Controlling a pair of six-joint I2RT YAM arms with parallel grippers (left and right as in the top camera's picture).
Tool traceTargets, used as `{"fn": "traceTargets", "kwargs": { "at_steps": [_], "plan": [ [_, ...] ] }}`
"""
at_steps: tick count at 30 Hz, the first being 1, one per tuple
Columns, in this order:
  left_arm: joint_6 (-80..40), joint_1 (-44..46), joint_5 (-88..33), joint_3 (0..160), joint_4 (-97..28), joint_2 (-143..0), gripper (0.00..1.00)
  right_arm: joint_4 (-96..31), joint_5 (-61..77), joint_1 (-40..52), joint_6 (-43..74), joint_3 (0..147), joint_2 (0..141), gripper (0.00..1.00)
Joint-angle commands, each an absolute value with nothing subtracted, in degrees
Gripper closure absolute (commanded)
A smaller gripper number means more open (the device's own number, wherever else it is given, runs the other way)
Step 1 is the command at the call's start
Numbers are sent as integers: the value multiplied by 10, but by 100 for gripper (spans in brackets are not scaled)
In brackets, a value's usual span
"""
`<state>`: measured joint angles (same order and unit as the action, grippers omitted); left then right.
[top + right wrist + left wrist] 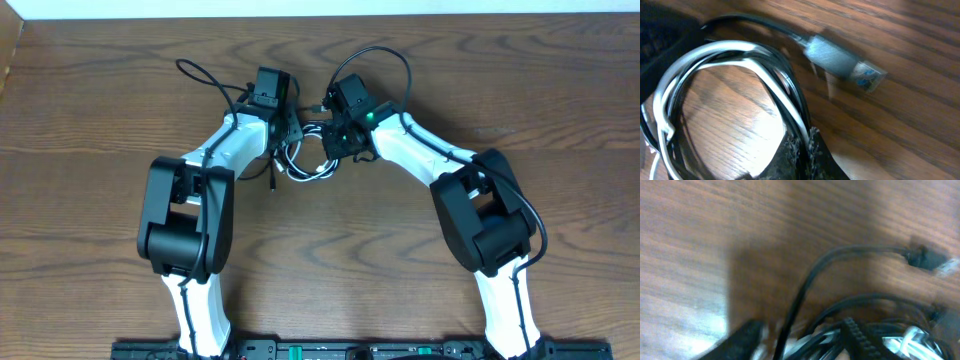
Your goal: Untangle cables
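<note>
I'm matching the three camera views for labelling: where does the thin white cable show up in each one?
Overhead: thin white cable looped at the picture's centre.
Left wrist: blurred white strands, bottom right.
Right wrist: loop filling the left half, running into the right gripper's shut jaws.
Shared landmark: the thin black cable alongside it in every view.

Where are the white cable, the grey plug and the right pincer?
White cable point(720, 47): right wrist view, top of its loop.
Grey plug point(832, 56): right wrist view, middle of its body.
Right pincer point(801, 145): right wrist view, between its fingertips, near the bottom edge.
</note>
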<state>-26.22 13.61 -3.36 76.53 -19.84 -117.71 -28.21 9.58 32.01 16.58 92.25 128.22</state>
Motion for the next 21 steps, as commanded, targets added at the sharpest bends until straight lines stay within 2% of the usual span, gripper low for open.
{"fn": "traceTargets", "kwargs": {
  "at_steps": [1,5,13,17,21],
  "plan": [
    [-266,138,-19,762,-192,-1235,91,-283,98,335,172,921,1305,99],
    [-266,115,-21,769,-194,-1208,93,-285,98,327,196,921,1305,99],
    [-275,42,-100,774,-229,-1046,92,-297,97,293,257,920,1305,99],
    [-288,13,-95,774,-310,-985,92,-298,67,293,268,920,1305,99],
    [-288,1,-69,770,-408,-983,92,-298,37,293,319,920,1305,99]
  ]
}}
